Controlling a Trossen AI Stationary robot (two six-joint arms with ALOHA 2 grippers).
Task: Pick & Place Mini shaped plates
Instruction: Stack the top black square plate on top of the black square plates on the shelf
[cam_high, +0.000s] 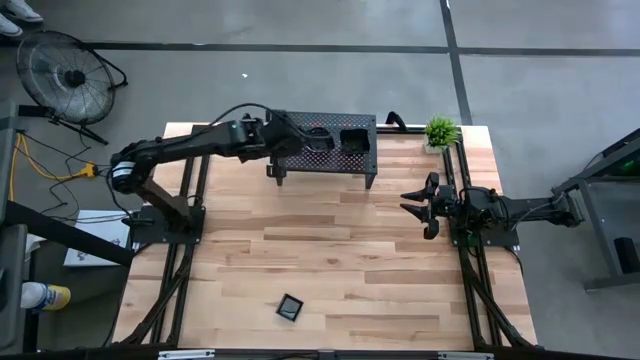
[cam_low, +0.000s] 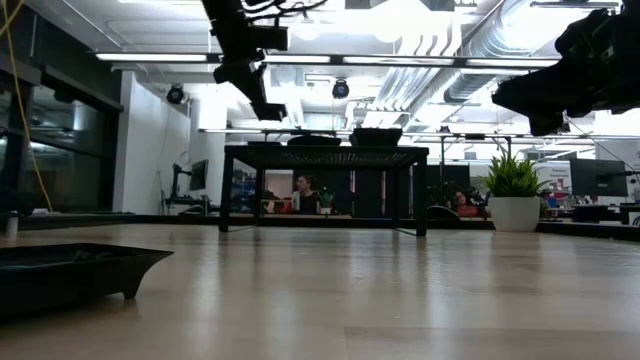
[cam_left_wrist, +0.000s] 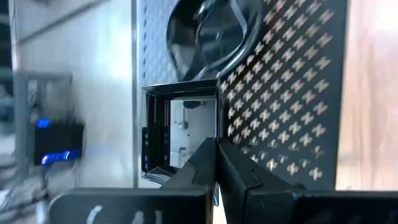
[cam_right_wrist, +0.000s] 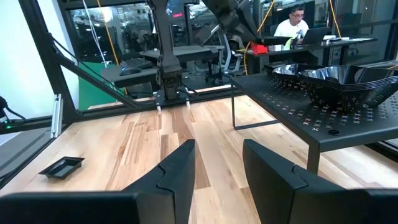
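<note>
Over the perforated rack (cam_high: 325, 140), left gripper (cam_high: 283, 138) hovers, fingers pressed together, empty. Right gripper (cam_high: 418, 205) waits beside the rack, fingers apart. One square plate (cam_high: 290, 308) lies well away from the rack.

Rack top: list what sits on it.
On the rack sit stacked black plates in two piles. The left gripper, shut, hovers over its left end and hides part of that top. How many plates each pile holds cannot be told.
</note>
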